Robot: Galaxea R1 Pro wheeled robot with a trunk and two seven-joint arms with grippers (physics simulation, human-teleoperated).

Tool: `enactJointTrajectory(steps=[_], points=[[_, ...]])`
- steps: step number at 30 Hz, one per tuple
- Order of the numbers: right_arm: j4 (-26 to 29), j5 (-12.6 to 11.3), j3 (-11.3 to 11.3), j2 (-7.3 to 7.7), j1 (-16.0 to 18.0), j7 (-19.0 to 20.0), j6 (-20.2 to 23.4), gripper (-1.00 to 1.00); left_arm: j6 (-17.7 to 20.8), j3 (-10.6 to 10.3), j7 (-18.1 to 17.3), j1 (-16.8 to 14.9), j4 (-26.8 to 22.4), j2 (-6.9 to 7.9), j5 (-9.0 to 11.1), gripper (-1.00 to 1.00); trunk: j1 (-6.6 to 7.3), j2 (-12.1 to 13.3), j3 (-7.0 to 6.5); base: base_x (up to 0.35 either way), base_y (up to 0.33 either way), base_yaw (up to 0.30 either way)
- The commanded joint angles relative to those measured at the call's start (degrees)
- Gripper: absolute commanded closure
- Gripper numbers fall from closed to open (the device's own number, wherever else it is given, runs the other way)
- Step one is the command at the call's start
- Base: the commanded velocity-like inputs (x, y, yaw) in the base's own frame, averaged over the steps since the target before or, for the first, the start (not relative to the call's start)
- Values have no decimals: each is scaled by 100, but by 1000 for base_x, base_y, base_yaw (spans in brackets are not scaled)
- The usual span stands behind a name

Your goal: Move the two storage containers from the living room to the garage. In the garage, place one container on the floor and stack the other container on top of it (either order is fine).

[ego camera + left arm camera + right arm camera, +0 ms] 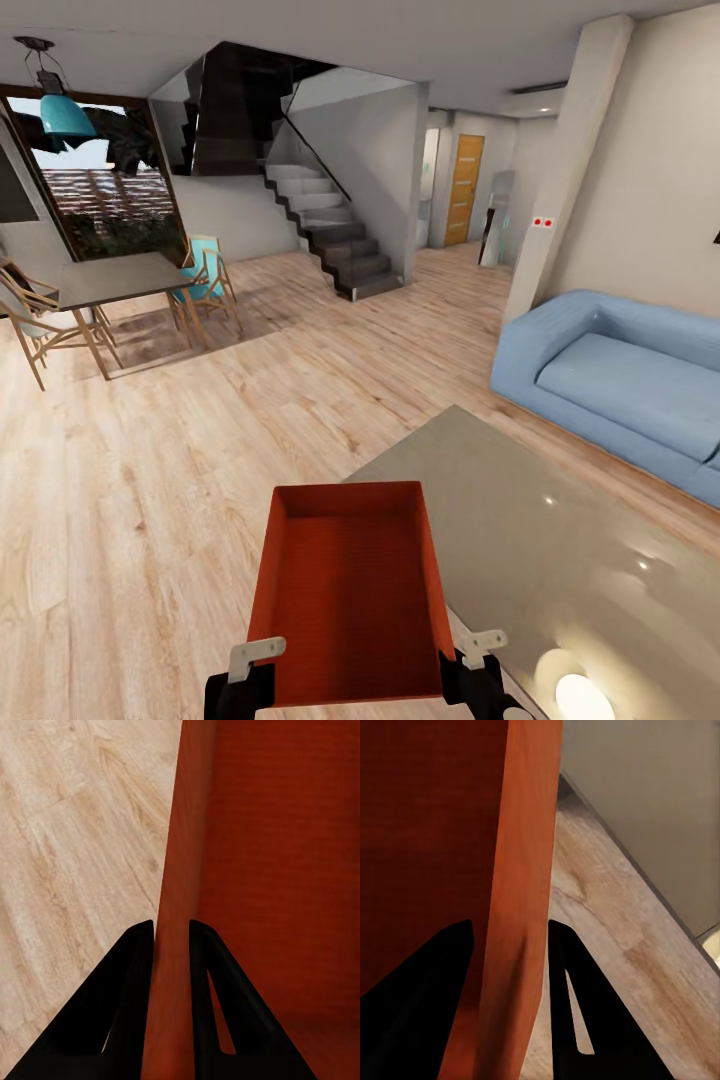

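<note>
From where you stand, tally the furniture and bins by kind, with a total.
Orange-red storage container, held by left gripper and right gripper: 1
Blue sofa: 1
Dining table: 1
Wooden chairs: at least 2
Grey coffee table: 1
Total: at least 6

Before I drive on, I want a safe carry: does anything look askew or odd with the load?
Nothing stands out. The storage container sits level and empty, left gripper and right gripper each clamping a side wall.
</note>
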State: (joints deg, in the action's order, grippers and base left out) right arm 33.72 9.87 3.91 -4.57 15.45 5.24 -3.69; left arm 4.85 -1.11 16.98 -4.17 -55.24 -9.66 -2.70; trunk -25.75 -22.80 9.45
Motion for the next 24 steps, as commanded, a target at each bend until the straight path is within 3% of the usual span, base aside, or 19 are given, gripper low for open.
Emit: enactJointTrajectory(steps=[1, 8, 24], points=[[-6, 44, 35, -88, -3, 86, -18, 100, 51, 6, 69, -5, -22, -34, -104, 100, -3, -12, 12, 0, 0, 0], [-6, 33, 27, -88, -3, 99, -27, 100, 51, 10, 71, -5, -22, -34, -102, 100, -3, -12, 12, 41, 8, 41], [-6, 32, 22, -89, -3, 100, -18, 100, 51, 32, 78, -5, -22, -34, -107, 100, -3, -12, 12, 294, 121, 277]])
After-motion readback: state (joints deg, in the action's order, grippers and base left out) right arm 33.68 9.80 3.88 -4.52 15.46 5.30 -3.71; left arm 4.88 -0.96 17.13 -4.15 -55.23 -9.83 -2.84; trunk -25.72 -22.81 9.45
